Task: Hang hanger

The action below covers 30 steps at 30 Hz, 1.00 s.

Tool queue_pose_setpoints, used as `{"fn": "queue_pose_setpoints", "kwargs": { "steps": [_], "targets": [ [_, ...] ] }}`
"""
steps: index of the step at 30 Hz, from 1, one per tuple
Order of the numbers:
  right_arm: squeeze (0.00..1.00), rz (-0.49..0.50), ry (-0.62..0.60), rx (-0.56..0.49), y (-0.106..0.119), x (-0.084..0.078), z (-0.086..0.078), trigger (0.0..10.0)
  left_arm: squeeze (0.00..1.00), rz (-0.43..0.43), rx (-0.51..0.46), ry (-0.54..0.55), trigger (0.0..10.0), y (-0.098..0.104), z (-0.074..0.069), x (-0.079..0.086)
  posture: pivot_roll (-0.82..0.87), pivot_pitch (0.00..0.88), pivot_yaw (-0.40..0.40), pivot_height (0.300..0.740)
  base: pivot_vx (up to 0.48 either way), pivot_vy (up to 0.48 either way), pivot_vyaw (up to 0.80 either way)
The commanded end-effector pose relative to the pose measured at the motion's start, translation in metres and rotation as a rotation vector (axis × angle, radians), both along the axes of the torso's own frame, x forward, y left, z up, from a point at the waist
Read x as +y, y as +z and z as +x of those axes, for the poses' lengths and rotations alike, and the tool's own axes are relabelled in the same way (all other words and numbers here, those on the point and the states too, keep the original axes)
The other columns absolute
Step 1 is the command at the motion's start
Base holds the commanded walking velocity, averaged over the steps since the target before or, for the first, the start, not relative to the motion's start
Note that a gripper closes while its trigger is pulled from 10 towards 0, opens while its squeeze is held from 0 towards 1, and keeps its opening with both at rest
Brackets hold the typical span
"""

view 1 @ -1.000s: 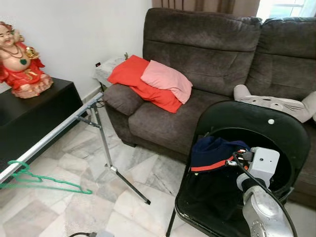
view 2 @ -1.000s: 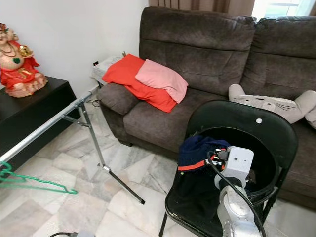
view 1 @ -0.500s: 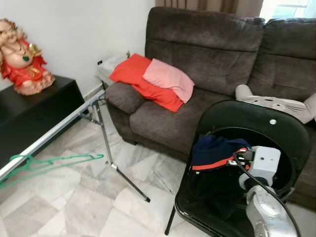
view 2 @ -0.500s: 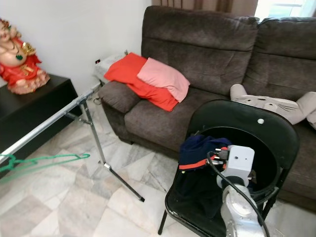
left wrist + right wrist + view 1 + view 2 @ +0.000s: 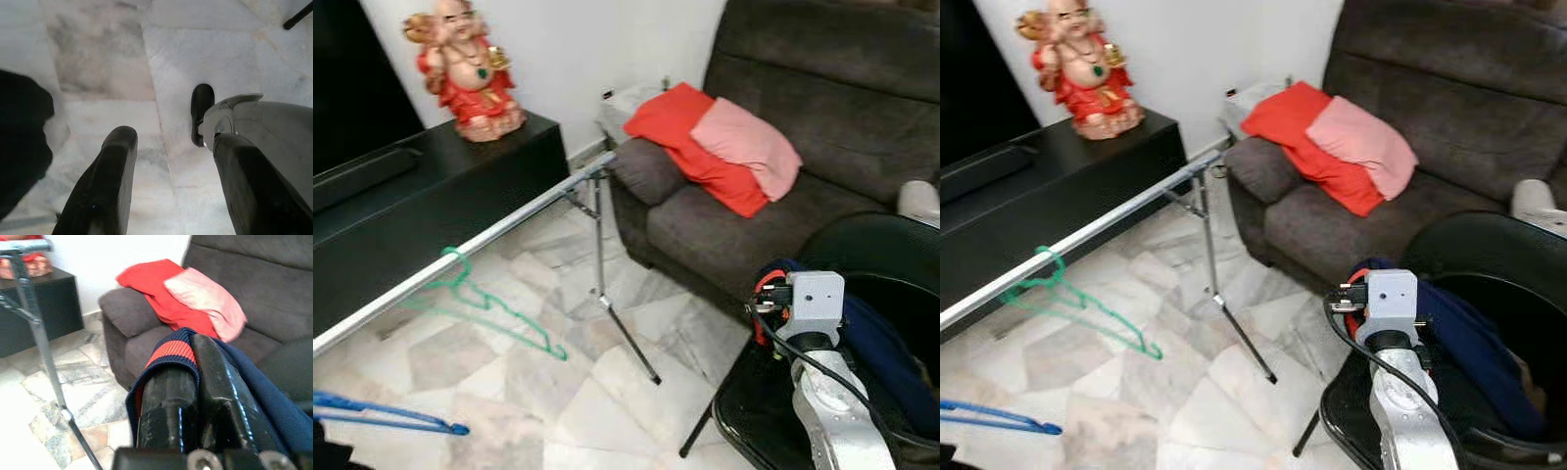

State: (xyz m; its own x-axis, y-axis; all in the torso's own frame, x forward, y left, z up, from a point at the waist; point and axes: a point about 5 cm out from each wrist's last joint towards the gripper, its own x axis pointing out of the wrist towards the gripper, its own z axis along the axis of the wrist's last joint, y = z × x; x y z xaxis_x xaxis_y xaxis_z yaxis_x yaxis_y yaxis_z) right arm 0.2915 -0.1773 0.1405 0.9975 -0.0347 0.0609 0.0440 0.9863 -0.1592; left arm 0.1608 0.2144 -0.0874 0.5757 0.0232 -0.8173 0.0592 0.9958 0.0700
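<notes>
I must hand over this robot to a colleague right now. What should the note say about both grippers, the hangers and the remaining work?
Right gripper: shut on the navy garment, raised beside the black basket on the folding chair.
Left gripper: open, holds nothing, points down at the marble floor.
Green hanger: hooked on the metal rail of the clothes rack.
Blue hanger: visible low at the robot's left; how it is supported cannot be told.
Done: the green hanger is on the rail.
Left: the navy garment is not on any hanger or on the rail yet.
</notes>
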Motion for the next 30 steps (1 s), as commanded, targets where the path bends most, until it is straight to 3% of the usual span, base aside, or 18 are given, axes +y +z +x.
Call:
{"fn": "queue_pose_setpoints", "kwargs": {
  "steps": [1,11,22,30],
  "targets": [
    [0.00,-0.007,0.060,-0.041,0.008,0.012,0.001,10.0,0.00,0.007,0.042,0.003,10.0,-0.003,-0.008,0.003,-0.01,0.094,0.049,0.740,0.000,0.000,0.80],
    [0.00,-0.033,0.138,-0.056,0.007,0.020,-0.001,10.0,0.00,0.003,0.055,0.005,10.0,-0.004,-0.007,-0.001,-0.01,0.091,0.044,0.740,0.000,0.000,0.80],
    [0.00,-0.083,0.217,-0.058,0.003,0.025,-0.005,10.0,0.00,-0.008,0.066,-0.018,10.0,-0.007,-0.008,-0.016,-0.01,0.079,0.041,0.740,0.000,0.000,0.80],
    [0.00,-0.136,0.156,-0.051,0.000,0.013,-0.005,10.0,0.00,-0.004,0.068,-0.028,10.0,-0.007,-0.008,-0.015,-0.01,0.070,0.043,0.740,0.000,0.000,0.80]
  ]
}}
